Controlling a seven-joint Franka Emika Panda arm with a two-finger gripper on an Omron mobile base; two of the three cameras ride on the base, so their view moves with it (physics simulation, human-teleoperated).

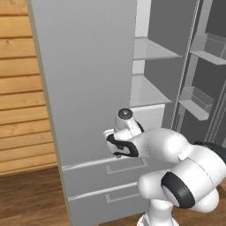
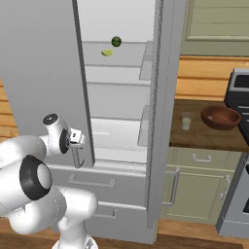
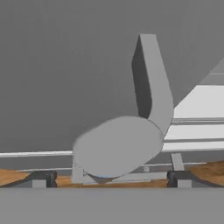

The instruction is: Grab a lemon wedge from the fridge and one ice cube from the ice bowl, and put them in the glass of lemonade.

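Observation:
The fridge (image 1: 88, 88) has its right door swung wide and its left door (image 2: 39, 63) standing beside my hand. Inside, on an upper shelf, lies the tiny pale lemon wedge (image 2: 106, 52) next to a dark green ball (image 2: 116, 41). My gripper (image 2: 76, 138) is open at the lower edge of the left door, by its bar handle (image 2: 78, 158). In the hand view the handle's rounded end (image 3: 118, 146) looms close ahead of my gripper (image 3: 111, 179), with nothing gripped. The glass of lemonade (image 2: 186, 121) and the reddish-brown ice bowl (image 2: 220, 117) stand on the counter to the right.
The open right door (image 2: 163, 112) stands edge-on between the fridge interior and the wooden counter (image 2: 204, 138). Two lower drawers (image 1: 106, 170) sit under my hand. A stove (image 2: 238, 82) is at far right, and wood-panelled wall (image 1: 20, 88) at the left.

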